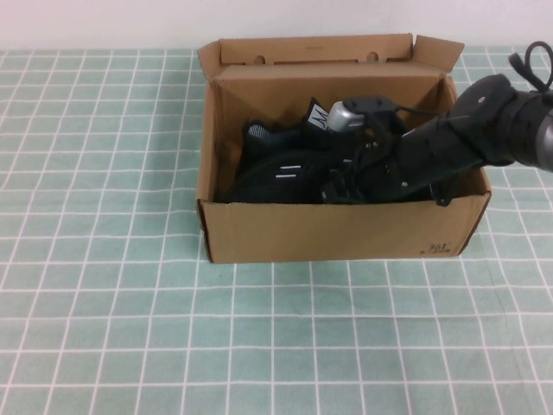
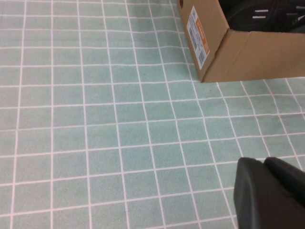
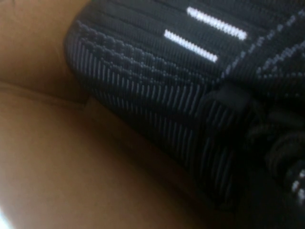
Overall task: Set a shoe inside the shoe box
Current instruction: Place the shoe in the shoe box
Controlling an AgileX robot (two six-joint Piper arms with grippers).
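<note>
The brown cardboard shoe box (image 1: 337, 233) stands open at the middle of the table, its lid flap up at the back. A black knit shoe (image 1: 276, 169) with white dashes lies inside, its white tongue label (image 1: 318, 117) showing. My right arm reaches in over the box's right wall, and my right gripper (image 1: 341, 186) is low inside, against the shoe. The right wrist view shows the shoe's knit side (image 3: 157, 71) close up and the box's inner wall (image 3: 57, 157). My left gripper (image 2: 262, 164) is shut and empty above the cloth, apart from the box (image 2: 257, 52).
A green and white checked cloth (image 1: 104, 311) covers the table. The box's left end carries an orange and white sticker (image 2: 198, 33). Dark print marks the box's front right corner (image 1: 439, 248). The right arm's cable (image 1: 531, 65) loops at the far right.
</note>
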